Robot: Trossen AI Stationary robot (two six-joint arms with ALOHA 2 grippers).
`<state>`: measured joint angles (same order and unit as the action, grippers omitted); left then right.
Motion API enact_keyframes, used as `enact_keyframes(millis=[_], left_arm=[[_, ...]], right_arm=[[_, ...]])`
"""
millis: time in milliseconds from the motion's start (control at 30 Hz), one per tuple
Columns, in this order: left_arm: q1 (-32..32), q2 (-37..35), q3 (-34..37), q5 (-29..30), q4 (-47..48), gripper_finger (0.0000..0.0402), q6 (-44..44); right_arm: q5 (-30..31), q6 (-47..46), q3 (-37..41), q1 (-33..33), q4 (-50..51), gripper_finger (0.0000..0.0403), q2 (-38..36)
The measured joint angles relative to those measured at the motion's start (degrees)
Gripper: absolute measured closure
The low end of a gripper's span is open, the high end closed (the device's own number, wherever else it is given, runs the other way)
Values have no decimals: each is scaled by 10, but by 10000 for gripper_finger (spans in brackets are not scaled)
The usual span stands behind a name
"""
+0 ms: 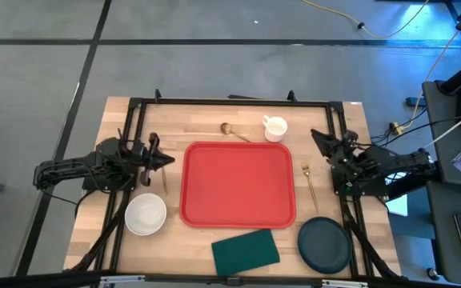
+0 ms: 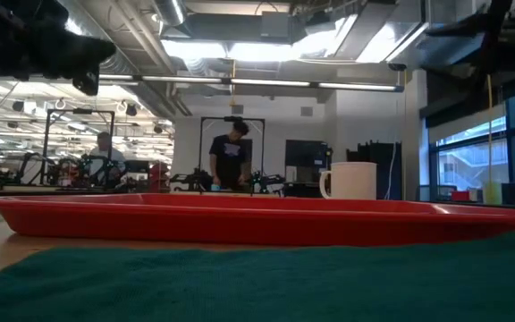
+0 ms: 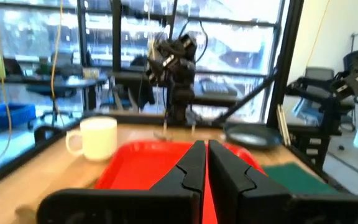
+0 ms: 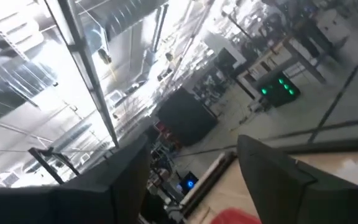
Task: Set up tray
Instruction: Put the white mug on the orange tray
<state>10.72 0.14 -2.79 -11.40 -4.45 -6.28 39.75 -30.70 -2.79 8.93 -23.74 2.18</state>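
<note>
Tray [image 1: 238, 184] sits mid-desk [image 1: 118, 112], flat, nothing on it yet. Around it: mug [image 1: 275, 127] and spoon [image 1: 234, 132] just past the far rim, fork [image 1: 310, 186] beside the right rim, knife [image 1: 164, 178] off the left rim, white bowl [image 1: 146, 214] near the front-left corner, dark plate [image 1: 324, 244] front-right, green cloth [image 1: 246, 250] just in front of the near rim. Bowl and plate look empty; mug contents not visible.

My left claw [image 3: 202, 163] hovers at the tray's left side, fingers pressed together, holding nothing. My right claw [image 4: 191, 171] waits right of the tray, fingers spread, tilted up toward the ceiling, also holding nothing.

Step in hand, I judge: first pick, nothing loaded. To do it well: left opens first, drops straight over the bowl rim or the knife, which is thin and flat so needs a low pinch. Right takes plate or fork. Place big pieces first, leave room for mug and cutlery, keep the arms from crossing over the tray.
</note>
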Motion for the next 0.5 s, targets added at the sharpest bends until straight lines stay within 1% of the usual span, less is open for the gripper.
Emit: enact_keyframes(millis=[100,200,267,333,467,500], left_arm=[[0,0,0,0,-37,389,0],[0,0,0,8,-71,391,0],[0,0,0,30,-84,391,0],[0,0,0,65,-86,390,0],[0,0,0,137,-86,389,0],[0,0,0,151,-86,389,0]], right_arm=[[0,37,-62,0,32,168,30],[-2,53,-164,0,136,176,96],[-2,51,-247,-2,232,181,157],[-1,25,-332,-13,345,185,225],[-4,-65,-498,-65,601,186,347],[-17,-90,-534,-83,662,186,375]])
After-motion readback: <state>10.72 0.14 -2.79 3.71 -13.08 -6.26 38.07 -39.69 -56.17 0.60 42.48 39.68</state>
